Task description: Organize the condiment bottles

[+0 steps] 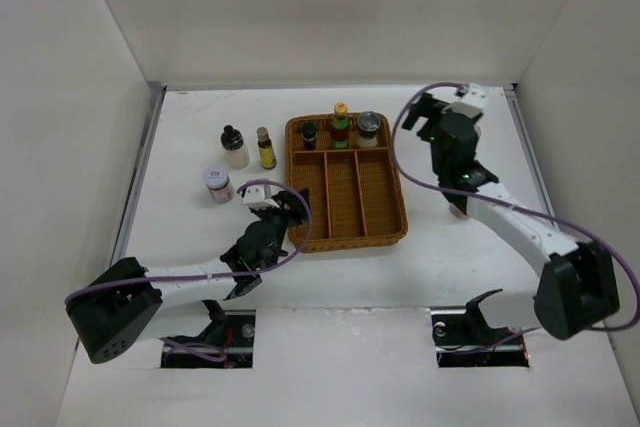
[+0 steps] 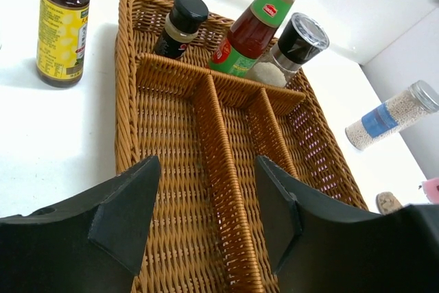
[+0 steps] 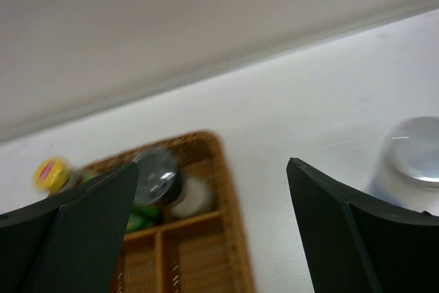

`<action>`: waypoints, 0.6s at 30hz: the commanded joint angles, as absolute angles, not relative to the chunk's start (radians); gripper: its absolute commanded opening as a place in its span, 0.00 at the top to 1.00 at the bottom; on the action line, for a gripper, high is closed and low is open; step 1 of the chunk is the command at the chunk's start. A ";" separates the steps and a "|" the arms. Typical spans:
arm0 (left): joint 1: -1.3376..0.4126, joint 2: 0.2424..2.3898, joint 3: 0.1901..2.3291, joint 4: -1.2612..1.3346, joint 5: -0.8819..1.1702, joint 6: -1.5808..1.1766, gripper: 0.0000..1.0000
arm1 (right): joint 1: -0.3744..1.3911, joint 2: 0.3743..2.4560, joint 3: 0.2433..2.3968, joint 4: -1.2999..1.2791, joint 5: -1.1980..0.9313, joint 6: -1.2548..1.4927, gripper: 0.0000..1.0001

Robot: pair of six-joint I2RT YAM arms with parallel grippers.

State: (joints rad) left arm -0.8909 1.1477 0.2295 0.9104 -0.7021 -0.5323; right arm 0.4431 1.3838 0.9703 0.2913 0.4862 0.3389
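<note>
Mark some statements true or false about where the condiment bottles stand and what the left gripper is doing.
1. Three bottles stand in the far compartment of the wicker tray. True.
2. The tray's long compartments hold bottles. False: no bottle is in them.
3. The left gripper grips the amber bottle. False: it is open with nothing between its jaws, and the amber bottle stands on the table, left of the tray.
4. The yellow-capped bottle stands between the black-capped bottle and the grey-capped jar. True.
</note>
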 commanded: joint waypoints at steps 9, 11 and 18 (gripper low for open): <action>-0.898 1.135 0.268 0.953 -0.670 -0.563 0.44 | 0.183 1.402 0.955 0.104 0.626 0.322 0.00; -0.892 1.137 0.270 0.951 -0.670 -0.563 0.44 | 0.162 1.448 0.989 0.086 0.598 0.324 0.00; -0.887 1.144 0.267 0.956 -0.670 -0.563 0.43 | 0.110 1.517 1.020 0.086 0.589 0.327 0.00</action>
State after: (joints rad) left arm -0.8909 1.1473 0.2298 0.9100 -0.6796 -0.5518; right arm 0.1280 1.5166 0.9607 0.0658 0.6014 0.3290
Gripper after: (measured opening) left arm 0.564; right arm 0.998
